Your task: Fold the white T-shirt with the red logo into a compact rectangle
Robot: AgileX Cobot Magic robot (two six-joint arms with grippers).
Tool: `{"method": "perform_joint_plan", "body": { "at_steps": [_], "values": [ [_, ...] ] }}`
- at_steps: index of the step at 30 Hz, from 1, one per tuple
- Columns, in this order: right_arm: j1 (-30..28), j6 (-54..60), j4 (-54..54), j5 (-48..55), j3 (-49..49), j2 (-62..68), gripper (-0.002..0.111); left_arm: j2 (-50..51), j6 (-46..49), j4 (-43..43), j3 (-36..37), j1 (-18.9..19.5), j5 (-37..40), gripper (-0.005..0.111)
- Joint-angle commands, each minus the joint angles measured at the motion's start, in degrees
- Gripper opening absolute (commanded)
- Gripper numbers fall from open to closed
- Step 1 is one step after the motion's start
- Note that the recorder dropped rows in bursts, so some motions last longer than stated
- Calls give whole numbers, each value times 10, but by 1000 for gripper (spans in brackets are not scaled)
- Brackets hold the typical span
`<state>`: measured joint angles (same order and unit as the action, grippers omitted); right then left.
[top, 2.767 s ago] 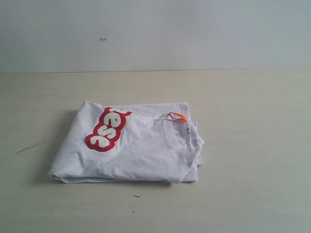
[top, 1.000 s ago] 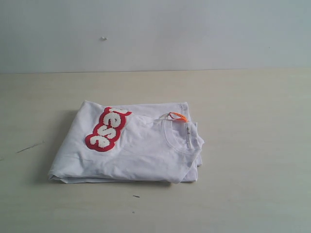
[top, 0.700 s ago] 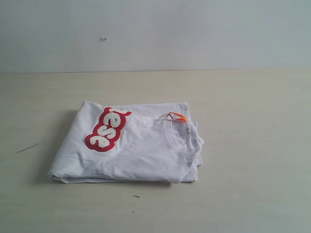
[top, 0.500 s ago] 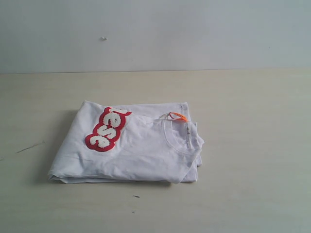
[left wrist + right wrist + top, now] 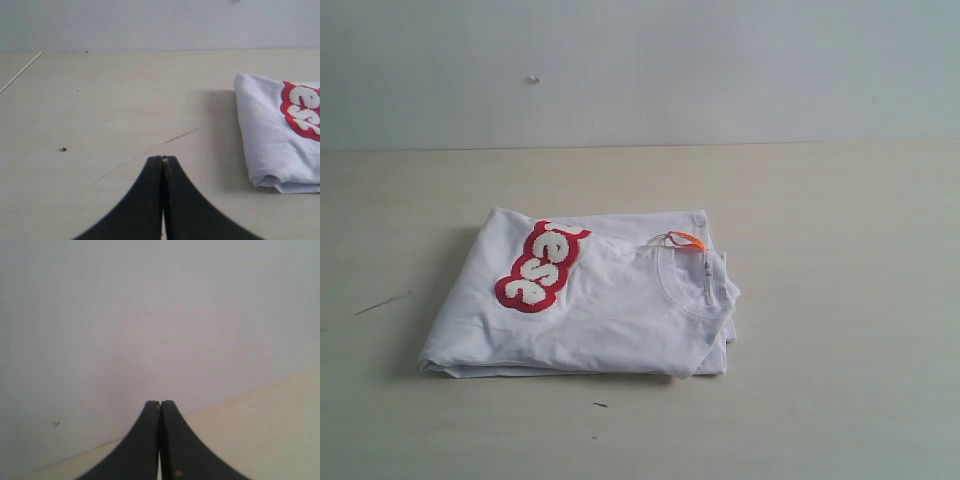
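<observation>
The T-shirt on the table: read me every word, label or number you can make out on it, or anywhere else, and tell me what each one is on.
"ese": puffy white letters on the red logo of the folded white T-shirt; the rest of the word is hidden by the fold.
Unreadable: the orange neck tag at the collar; any print on it is too small to make out.
Nothing else readable shows in any view.

Surfaces: cloth on matt wood
T-shirt point(image 5: 610, 310) soft white cotton, logo point(image 5: 542, 265) fuzzy red; table point(image 5: 820, 250) pale, scuffed.
</observation>
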<state>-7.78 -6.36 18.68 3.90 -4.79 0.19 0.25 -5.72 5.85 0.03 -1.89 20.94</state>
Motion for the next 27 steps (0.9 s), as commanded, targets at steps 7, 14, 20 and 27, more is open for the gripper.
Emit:
{"method": "perform_joint_plan", "body": {
  "at_steps": [7,14,20,27],
  "values": [
    [-3,9,-26,-1,3,-2,0,-3,-4,-6,0,2,-5,0],
    [-3,8,-249,-138,43,-2,0,-3,-4,-6,0,2,-5,0],
    [-3,43,-283,-57,48,-2,0,-3,-4,-5,0,2,-5,0],
    [-2,87,-277,98,48,-2,0,-3,-4,-5,0,2,-5,0]
  ]
}}
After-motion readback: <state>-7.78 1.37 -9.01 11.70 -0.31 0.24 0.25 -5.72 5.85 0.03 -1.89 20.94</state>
